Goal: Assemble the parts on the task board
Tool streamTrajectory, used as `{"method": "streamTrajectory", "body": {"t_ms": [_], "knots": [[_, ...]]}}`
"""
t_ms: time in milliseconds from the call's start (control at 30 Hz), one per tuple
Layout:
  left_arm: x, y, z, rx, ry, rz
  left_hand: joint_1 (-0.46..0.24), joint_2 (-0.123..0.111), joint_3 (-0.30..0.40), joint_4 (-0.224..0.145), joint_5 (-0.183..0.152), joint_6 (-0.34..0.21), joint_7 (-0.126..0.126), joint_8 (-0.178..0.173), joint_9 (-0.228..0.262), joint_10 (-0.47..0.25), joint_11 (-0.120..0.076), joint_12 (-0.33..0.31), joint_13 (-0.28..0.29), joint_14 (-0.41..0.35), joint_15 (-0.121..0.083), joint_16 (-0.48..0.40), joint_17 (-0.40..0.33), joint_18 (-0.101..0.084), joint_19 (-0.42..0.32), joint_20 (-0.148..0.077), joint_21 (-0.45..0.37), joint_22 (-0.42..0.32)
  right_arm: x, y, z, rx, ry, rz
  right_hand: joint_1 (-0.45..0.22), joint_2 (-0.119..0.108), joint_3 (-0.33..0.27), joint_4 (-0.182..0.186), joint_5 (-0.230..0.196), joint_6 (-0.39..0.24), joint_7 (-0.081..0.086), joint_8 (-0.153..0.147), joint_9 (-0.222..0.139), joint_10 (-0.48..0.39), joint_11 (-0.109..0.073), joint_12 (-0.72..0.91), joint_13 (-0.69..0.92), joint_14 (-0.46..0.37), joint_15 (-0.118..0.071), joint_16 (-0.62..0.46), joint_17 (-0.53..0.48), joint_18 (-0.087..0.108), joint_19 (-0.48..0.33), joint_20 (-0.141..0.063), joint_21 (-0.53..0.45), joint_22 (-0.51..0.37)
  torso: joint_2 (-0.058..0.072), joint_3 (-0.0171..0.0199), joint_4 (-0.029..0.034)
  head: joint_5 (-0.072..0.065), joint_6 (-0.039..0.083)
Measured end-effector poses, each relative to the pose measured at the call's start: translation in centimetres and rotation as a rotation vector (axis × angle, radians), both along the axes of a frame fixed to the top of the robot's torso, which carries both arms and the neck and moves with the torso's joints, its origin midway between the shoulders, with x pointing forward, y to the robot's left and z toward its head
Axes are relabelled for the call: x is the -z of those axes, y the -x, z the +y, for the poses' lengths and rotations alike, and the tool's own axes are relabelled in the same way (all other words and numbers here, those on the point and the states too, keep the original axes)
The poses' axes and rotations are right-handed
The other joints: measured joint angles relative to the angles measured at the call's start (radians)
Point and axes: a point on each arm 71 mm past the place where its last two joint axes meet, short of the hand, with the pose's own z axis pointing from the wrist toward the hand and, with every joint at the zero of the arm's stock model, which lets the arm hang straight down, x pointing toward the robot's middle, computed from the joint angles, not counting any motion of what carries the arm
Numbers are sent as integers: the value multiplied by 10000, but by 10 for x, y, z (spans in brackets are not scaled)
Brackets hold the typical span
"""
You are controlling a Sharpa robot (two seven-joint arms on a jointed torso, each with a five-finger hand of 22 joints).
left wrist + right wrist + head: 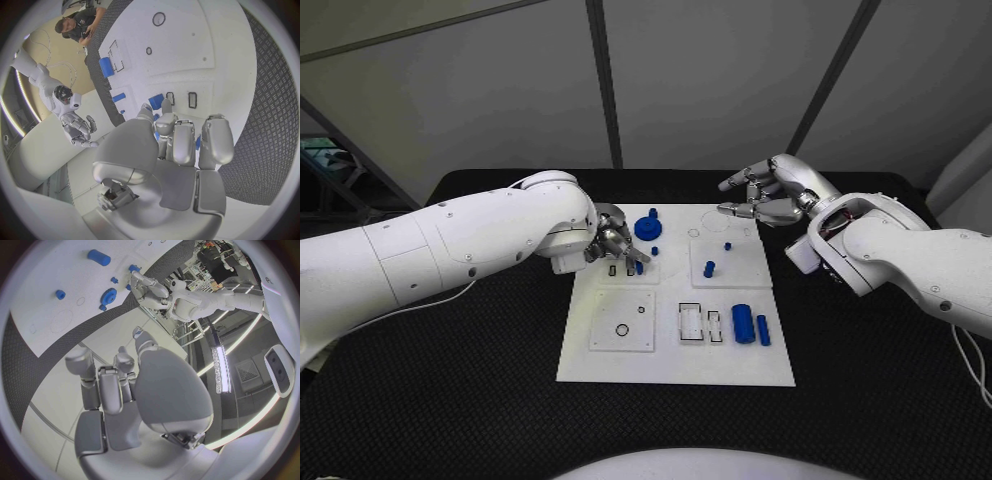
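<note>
The white task board (678,355) lies in the middle of the black table. My left hand (615,245) hovers over its far left part, fingers curled down, pinching a small blue part (636,266) at the fingertips beside a dark slot (613,270). The left wrist view shows that blue part (156,101) between thumb and finger tips, near the slot (192,100). A blue gear (649,228) stands just beyond the hand. My right hand (764,196) hangs above the board's far right corner, fingers loosely bent and apart, holding nothing; the right wrist view shows this right hand (119,385) and the gear (111,294).
A blue peg (708,268) stands mid-board. Two blue cylinders (743,323) lie at the near right, next to rectangular frames (692,322). A small black ring (622,329) sits on the near left plate. Black table mat (473,350) surrounds the board.
</note>
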Motion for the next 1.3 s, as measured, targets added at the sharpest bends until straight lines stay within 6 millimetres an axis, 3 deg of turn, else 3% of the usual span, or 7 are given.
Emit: {"method": "streamTrajectory", "body": {"t_ms": [667,700,867,933,1000,1100,1300], "knots": [[-3,0,-4,85,208,87,1396,235,1569,-788,-10,-322,-110,-273,147,-219,-101,-267,-201,-26,-93,0,-2,29,-89,-90,-77,-98,1,-1,1,-31,46,96,0,0,0,0,156,0,0,0,1,0,0,0,-15,0,0,-34,-2,0,0,0,-40,-42,0,0,1,-11,-63],[-3,0,-3,81,246,96,1535,197,1722,-638,3,-395,-69,-297,128,-281,-71,-353,-259,-36,-103,0,-2,495,-112,-113,-118,-98,2,-2,1,-31,49,102,0,0,0,0,156,0,0,0,1,0,0,0,-15,-1,0,-34,-2,0,0,0,-41,-47,0,0,2,-11,-64],[-1,3,-1,49,341,218,751,-1039,4520,-145,39,-376,-18,-388,394,-245,42,-557,-489,-36,-103,0,12,449,-162,-89,-156,-91,2,-2,1,-30,66,128,0,0,0,0,156,0,0,0,2,0,0,0,-14,0,0,-34,-2,0,0,0,-41,-66,1,-1,10,-19,-77],[0,4,1,27,383,267,292,-1498,5623,-299,39,-370,-11,-306,572,-233,55,-582,-542,-36,-102,0,22,-77,-161,-89,-156,-76,2,-3,1,-32,70,136,0,0,0,0,193,0,0,0,2,1,0,0,-15,0,0,-33,-2,0,0,0,-41,-76,2,-2,12,-11,-77],[0,5,3,-20,464,296,-82,-1871,6414,-419,39,-370,-11,-163,782,-224,47,-582,-578,-36,-102,0,23,-68,-161,-89,-156,-50,2,-3,1,-26,79,146,0,0,0,0,193,0,0,0,2,1,0,0,-14,0,0,-33,-2,-1,0,0,-41,-76,3,-3,15,1,-83],[-1,7,7,-122,593,318,-371,-2050,6807,-485,43,-370,-11,-87,952,-169,-6,-582,-588,-36,-102,0,32,468,-161,-89,-156,-10,3,-3,1,-20,89,158,0,0,0,0,193,0,0,0,2,0,0,0,-14,0,0,-33,-3,-1,0,0,-41,-76,3,-4,19,24,-88],[-2,10,16,-377,838,308,-740,-2178,7228,-756,274,-369,-11,-2,1149,-151,-22,-582,-613,-36,-102,0,39,-74,-161,-89,-156,63,3,-4,0,-20,100,175,0,0,0,0,193,0,0,0,2,0,0,0,-14,0,1,-33,-3,-1,0,0,-41,-91,3,-5,21,61,-97]]}}
